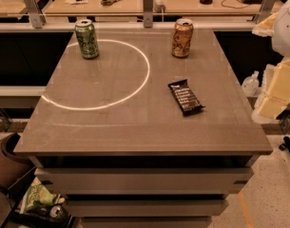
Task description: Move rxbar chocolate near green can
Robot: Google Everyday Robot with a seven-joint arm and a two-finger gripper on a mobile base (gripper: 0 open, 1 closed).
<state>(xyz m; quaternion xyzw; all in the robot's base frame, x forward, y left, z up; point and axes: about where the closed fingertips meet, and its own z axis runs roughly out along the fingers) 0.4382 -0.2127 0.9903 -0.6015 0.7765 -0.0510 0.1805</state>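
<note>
The rxbar chocolate [185, 97], a flat black wrapper with pale text, lies on the grey table top [135, 127] right of centre, angled with one end toward the back left. The green can [87, 38] stands upright at the back left, on a pale circle marked on the table. My arm hangs at the right edge of the view, beside the table. Its lower end, the gripper [267, 109], is off the table's right side. It is to the right of the bar and well apart from it, holding nothing that I can see.
An orange-brown can [182, 37] stands upright at the back right, behind the bar. A rail with metal posts [148, 6] runs along the table's far edge, with desks beyond. A small clear bottle [251, 83] sits beyond the table's right side. A green bag [37, 198] lies on the floor at front left.
</note>
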